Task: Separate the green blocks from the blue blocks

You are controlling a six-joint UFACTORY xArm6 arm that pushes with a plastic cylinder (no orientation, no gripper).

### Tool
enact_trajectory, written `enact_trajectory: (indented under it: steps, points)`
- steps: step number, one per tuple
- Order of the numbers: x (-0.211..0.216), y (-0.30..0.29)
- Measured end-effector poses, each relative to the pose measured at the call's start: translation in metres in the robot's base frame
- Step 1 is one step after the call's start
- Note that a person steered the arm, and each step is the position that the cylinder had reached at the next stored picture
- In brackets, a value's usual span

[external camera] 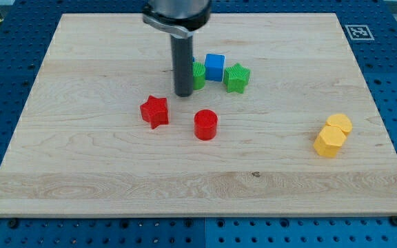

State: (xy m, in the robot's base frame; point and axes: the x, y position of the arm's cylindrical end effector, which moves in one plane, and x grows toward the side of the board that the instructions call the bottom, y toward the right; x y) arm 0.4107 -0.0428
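Note:
A blue cube (215, 67) sits near the middle top of the wooden board. A green star-shaped block (237, 78) touches it on the view's right. Another green block (198, 75) lies against the cube's left side, partly hidden behind the rod. My tip (184, 94) rests on the board just left of that green block, close to or touching it. The dark rod rises from there to the view's top.
A red star (154, 111) and a red cylinder (205, 125) lie below my tip. Two yellow blocks (333, 135) sit together at the view's right. The wooden board (81, 158) is surrounded by a blue perforated table.

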Motion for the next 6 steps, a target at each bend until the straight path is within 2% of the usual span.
enact_trajectory:
  steps: [2, 3, 4, 5, 6]
  points:
    - [-0.02, -0.043]
    - [-0.029, -0.011]
    - [-0.027, 0.047]
    - [-0.007, 0.117]
    - [0.001, 0.151]
